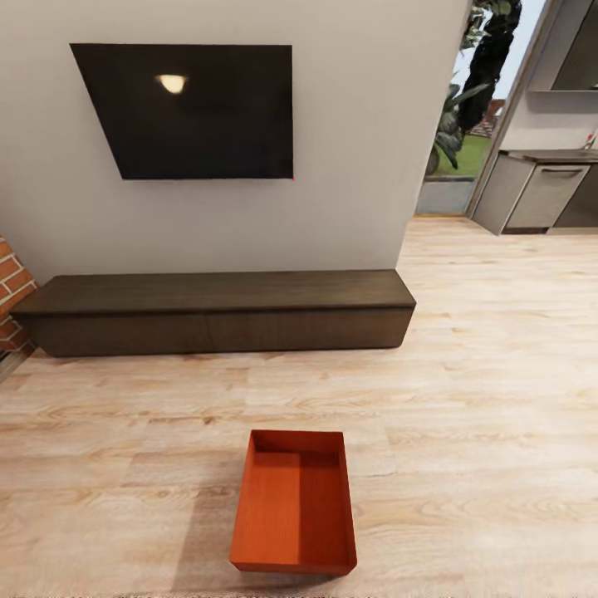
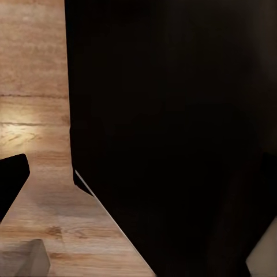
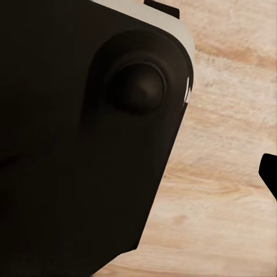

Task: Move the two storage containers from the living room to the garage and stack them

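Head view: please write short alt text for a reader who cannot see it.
An orange-red storage container, lidless and empty, sits on the light wood-plank floor. Behind it a low dark wood console stands against a pale wall under a black TV.

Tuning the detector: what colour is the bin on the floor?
Orange-red bin, finely ribbed; head view shows it best.

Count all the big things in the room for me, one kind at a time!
Orange-red storage container: 1
Black TV on the wall: 1
Dark wood console: 1
Grey cabinets right of the doorway: 2
Total: 5
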Controlling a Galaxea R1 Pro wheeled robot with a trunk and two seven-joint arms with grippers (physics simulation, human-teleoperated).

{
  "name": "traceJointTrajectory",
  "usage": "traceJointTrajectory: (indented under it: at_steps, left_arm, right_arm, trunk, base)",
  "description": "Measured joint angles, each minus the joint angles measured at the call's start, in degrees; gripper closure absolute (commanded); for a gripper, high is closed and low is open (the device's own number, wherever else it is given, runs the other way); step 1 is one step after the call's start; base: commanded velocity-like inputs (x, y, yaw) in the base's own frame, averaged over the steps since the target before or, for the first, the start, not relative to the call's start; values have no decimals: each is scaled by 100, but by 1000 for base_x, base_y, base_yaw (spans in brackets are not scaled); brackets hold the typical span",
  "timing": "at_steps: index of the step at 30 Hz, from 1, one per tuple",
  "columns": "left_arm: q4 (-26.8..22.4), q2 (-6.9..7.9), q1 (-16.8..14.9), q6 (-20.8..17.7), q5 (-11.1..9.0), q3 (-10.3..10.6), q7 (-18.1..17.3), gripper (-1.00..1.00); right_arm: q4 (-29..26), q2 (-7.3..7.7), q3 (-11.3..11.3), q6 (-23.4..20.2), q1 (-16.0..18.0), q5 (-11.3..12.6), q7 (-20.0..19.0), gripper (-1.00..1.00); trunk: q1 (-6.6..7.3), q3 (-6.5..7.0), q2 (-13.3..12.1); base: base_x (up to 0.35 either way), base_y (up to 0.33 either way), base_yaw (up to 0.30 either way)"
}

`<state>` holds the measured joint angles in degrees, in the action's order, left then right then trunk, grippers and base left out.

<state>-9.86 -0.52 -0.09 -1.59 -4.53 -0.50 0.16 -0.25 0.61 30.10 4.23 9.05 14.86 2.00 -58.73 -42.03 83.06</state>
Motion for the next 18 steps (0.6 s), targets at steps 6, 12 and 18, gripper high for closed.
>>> traceJointTrajectory:
  at_steps: [6,12,18]
  left_arm:
    - [0,0,-1,0,0,6,0,-100]
    - [0,0,-1,1,0,8,0,-100]
    - [0,0,-1,0,0,8,0,-100]
  right_arm:
    - [0,3,0,4,0,0,1,-100]
    - [0,7,0,4,0,0,0,-100]
    - [0,7,0,3,0,0,5,-100]
  trunk:
    - [0,-55,0]
    - [0,-110,0]
    - [0,-166,0]
  base:
    - [0,0,0]
    - [0,0,0]
    - [0,0,0]
